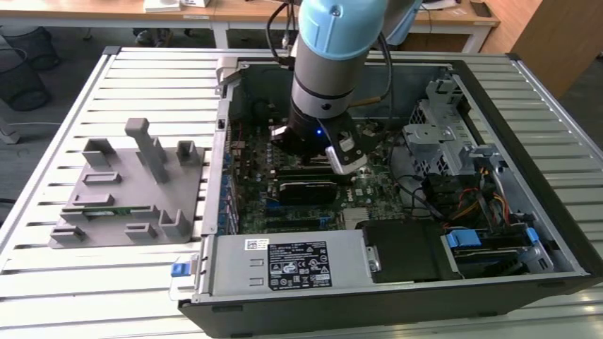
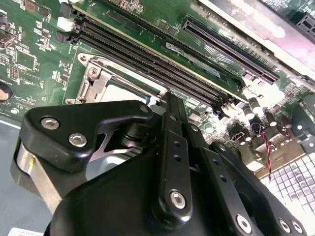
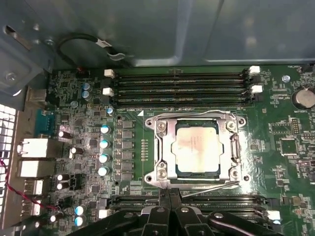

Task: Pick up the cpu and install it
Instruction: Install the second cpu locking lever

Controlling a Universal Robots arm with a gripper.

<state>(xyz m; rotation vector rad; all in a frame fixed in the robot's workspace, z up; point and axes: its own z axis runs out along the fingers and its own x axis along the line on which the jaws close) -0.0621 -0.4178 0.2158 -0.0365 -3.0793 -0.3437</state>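
The open black and grey metal computer case (image 1: 527,233) lies flat on a slatted pale metal table (image 1: 132,78). Inside this case the green motherboard (image 3: 275,162) is visible. The arm with its grey and light blue body reaches down into the case, and the black gripper (image 1: 315,166) hangs just above the motherboard, near the middle of the case.

The cpu (image 3: 198,147), a small flat square chip with a pale silver-grey metal top, already sits in the silver metal socket frame (image 3: 165,147) on the motherboard. In the first wrist view, rows of long black memory slots (image 3: 179,88) run on both sides of this socket. The black fingers (image 3: 170,206) stand close beside each other at the socket edge, and nothing is between them; the jaws look pressed together. In the second wrist view the gripper body (image 2: 167,162) covers most of the socket.

Outside the case, on the exterior view's left, a grey plastic holder tray (image 1: 132,191) rests on the table.
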